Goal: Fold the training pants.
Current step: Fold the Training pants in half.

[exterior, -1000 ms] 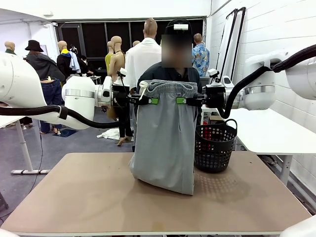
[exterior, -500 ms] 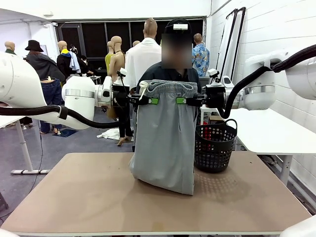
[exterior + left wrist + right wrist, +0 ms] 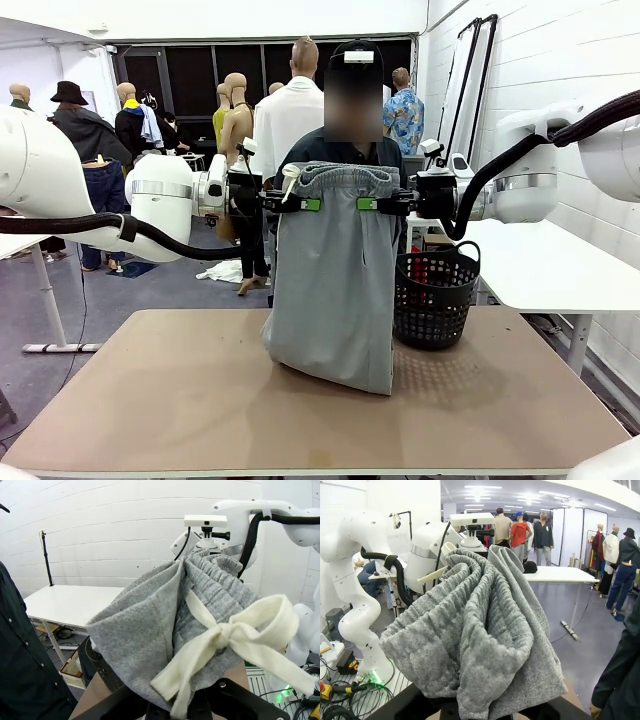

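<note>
Desk (image 3: 150, 400): we see a brown top that carries the lower end of the garment and, to the right of it, a black basket (image 3: 435, 295).
Training pants (image 3: 335, 280): we hold them hanging at the middle of the desk, waistband up at end effector height, lower fold resting on the desk top.
Long axis: we read it as vertical, running from the gathered waistband down to the desk.
Left end effector (image 3: 303, 204): we have it clamped on the left side of the waistband; the left wrist view shows the white drawstring (image 3: 235, 635) bow just above its fingers.
Right end effector (image 3: 372, 204): we have it clamped on the right side of the waistband, level with the left one.
Bearing: the cloth hangs straight below both end effectors, between them, so neither arm is nearer.
Next move, as we judge it: lower and carry the waistband along the desk so the garment lies flat; both arms must travel together.
</note>
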Controlling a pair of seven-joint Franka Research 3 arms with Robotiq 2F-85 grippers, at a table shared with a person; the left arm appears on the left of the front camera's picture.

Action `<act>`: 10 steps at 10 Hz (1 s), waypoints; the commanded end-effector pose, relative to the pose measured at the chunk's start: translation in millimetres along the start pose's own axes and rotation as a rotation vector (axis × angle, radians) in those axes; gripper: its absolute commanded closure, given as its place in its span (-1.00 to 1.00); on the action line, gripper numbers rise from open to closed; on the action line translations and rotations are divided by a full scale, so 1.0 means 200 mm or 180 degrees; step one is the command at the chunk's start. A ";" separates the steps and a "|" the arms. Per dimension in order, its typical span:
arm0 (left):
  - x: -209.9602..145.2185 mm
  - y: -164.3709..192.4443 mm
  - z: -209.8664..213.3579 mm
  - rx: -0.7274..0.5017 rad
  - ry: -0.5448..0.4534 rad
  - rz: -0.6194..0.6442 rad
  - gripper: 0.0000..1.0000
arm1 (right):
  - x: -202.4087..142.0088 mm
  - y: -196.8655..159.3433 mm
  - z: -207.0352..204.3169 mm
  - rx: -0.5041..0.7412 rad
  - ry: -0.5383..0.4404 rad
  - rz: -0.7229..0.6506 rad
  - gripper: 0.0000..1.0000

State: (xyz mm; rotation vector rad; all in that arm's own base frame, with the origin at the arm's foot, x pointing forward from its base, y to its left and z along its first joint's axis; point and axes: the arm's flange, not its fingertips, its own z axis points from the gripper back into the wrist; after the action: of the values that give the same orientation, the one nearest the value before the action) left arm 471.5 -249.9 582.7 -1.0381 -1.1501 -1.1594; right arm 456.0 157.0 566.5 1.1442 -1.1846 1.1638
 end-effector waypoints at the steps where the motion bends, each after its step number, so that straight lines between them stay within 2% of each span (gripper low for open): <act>1: 0.01 0.00 0.01 0.0040 -0.0090 -0.0062 1.00 | 0.01 0.01 -0.01 0.0007 -0.0046 -0.0007 1.00; 10: 0.01 0.00 0.01 0.0040 -0.0090 -0.0062 1.00 | 0.01 0.01 -0.01 0.0007 -0.0046 -0.0007 1.00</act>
State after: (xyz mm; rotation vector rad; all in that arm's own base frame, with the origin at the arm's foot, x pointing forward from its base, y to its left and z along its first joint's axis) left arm 471.5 -249.8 582.7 -1.0381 -1.1502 -1.1594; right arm 456.0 157.0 566.5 1.1442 -1.1847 1.1638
